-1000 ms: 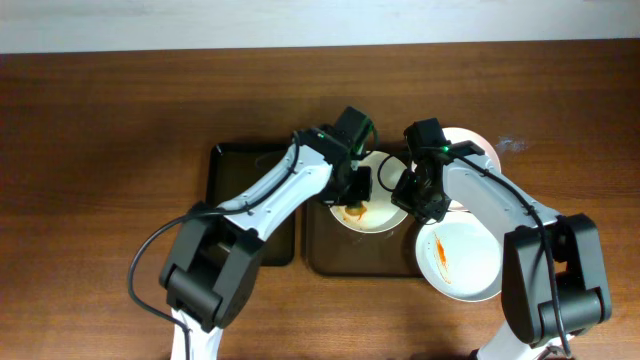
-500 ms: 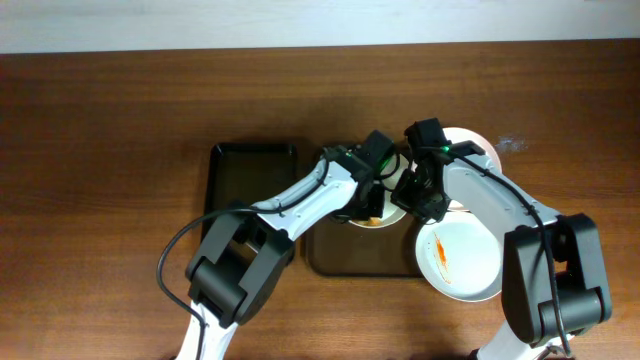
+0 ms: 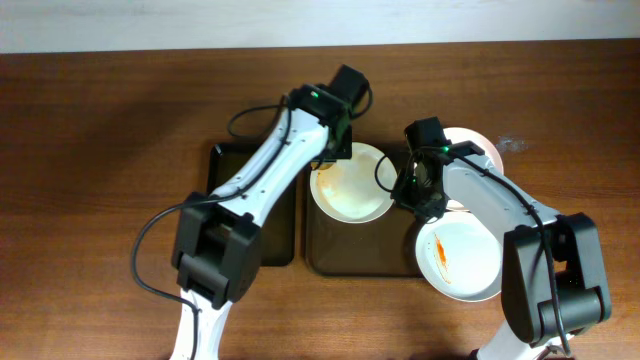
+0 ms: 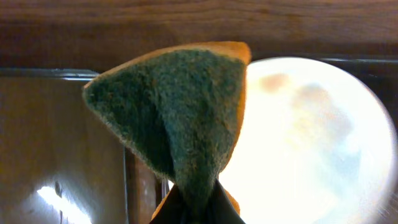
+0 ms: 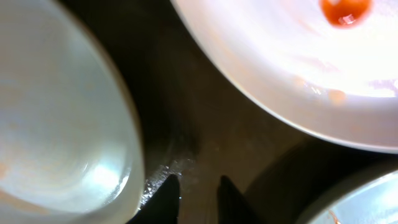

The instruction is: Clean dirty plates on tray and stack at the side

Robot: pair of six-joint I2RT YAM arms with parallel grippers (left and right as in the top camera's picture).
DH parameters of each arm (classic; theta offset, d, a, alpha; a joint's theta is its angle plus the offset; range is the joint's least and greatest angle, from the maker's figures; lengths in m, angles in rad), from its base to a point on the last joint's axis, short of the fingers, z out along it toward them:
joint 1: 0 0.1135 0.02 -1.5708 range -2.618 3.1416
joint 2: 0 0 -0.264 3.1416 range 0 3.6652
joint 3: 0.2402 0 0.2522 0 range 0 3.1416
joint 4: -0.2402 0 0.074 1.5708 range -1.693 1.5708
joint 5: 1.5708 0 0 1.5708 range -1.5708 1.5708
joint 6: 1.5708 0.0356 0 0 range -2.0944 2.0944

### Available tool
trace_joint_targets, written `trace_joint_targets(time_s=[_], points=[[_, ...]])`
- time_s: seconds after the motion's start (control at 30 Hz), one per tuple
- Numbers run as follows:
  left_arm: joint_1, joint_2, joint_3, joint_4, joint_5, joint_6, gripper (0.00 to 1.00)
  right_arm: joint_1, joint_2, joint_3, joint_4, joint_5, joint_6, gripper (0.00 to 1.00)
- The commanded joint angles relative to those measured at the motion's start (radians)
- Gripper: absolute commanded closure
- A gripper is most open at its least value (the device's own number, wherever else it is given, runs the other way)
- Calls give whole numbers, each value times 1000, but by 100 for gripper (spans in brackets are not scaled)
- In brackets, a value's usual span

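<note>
A white plate with only faint orange smears lies on the dark brown tray. My left gripper hovers at the plate's far left rim, shut on a green and orange sponge; the plate lies to the right of it. My right gripper sits low over the tray, just right of this plate, slightly open and empty. A second plate with an orange streak lies at the tray's right front. A third plate, with a red blob, lies behind, partly under the right arm.
A narrower black tray lies left of the brown one, under my left arm. Brown wooden table all around. The three plates stand close together around my right gripper.
My left gripper has drawn back with the sponge from over the plate to its far left rim. The orange smear on that plate is mostly gone. The right arm has not moved.
</note>
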Motion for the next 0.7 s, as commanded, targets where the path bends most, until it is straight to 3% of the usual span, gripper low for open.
trace_joint_targets(time_s=[0.0,0.1,0.2,0.3,0.5,0.67], points=[[37,-72,62,-63,167,74,100,-4,7,-9,45,-61,-134,52],[78,-113,63,-72,193,153,100,-3,8,-9,95,-77,-169,31],[114,-113,57,-81,196,190,100,4,14,-9,130,-82,-183,28],[113,-101,56,-83,196,190,100,38,51,-9,153,-76,-199,42],[113,-97,50,-82,222,190,100,48,88,-9,171,-41,-198,96],[104,-86,-46,-65,309,190,100,48,88,-9,75,-8,-193,96]])
